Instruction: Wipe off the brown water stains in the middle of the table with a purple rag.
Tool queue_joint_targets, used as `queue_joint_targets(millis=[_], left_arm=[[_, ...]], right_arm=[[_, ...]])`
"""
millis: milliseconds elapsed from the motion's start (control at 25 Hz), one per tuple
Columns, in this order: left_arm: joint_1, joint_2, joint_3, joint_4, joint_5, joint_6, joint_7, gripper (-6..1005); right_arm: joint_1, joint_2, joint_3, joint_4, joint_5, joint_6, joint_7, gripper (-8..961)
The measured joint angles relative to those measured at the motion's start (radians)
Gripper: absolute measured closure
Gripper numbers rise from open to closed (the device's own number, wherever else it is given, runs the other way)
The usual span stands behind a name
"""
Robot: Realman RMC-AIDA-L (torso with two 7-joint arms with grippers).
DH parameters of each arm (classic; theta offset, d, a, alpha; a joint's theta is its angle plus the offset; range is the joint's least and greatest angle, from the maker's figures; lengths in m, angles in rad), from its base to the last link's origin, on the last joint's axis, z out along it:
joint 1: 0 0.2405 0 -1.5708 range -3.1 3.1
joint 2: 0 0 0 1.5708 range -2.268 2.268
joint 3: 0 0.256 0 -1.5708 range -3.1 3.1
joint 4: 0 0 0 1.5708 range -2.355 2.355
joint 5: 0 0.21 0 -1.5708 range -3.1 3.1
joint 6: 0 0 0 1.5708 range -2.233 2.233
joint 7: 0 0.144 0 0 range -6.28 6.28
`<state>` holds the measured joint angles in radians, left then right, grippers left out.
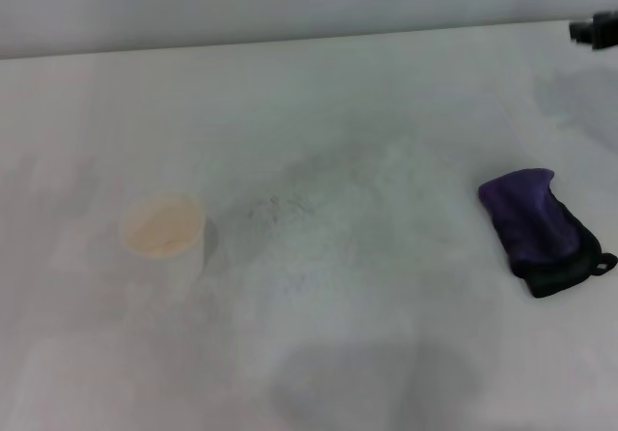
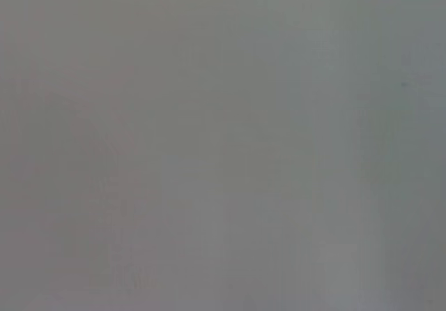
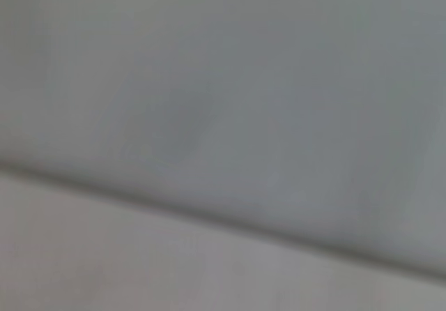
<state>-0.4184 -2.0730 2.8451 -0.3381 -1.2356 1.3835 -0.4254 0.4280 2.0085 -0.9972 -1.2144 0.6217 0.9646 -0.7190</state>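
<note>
The purple rag (image 1: 539, 228), folded, with black edging and a small loop, lies on the white table (image 1: 386, 354) at the right side. No gripper touches it. No brown water stain shows on the table; the middle holds only faint grey speckled smudges (image 1: 290, 209). A small black part of my right gripper (image 1: 595, 30) shows at the far right edge, well beyond the rag. My left gripper is out of view. The left wrist view shows only a plain grey surface; the right one shows the table's edge meeting the wall.
A white paper cup (image 1: 164, 233) with tan liquid inside stands on the left part of the table. The table's far edge (image 1: 290, 40) meets a pale wall. A soft shadow (image 1: 377, 378) lies at the front.
</note>
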Motion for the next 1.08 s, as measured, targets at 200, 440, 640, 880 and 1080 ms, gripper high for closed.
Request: queue_joint_targets(millis=[200, 440, 640, 880, 1080], left_arm=[[0.001, -0.002, -0.001, 0.034, -0.037, 0.002, 0.01, 106], [-0.001, -0.001, -0.001, 0.093, -0.125, 0.002, 0.051, 106], [0.0, -0.002, -0.001, 0.167, -0.188, -0.002, 0.144, 106], [0.022, -0.006, -0.001, 0.28, -0.293, -0.004, 0.317, 106], [0.039, -0.007, -0.001, 0.334, -0.34, -0.007, 0.368, 106]], right_arm=[[-0.051, -0.001, 0.145, 0.121, 0.45, -0.096, -0.433, 630], [-0.071, -0.004, 0.313, 0.335, 0.873, -0.09, -0.942, 630], [-0.071, -0.005, 0.393, 0.467, 1.015, -0.064, -1.247, 629], [-0.074, -0.004, 0.526, 0.7, 1.286, 0.127, -1.67, 627], [-0.075, -0.004, 0.594, 0.811, 1.387, 0.212, -1.875, 621]])
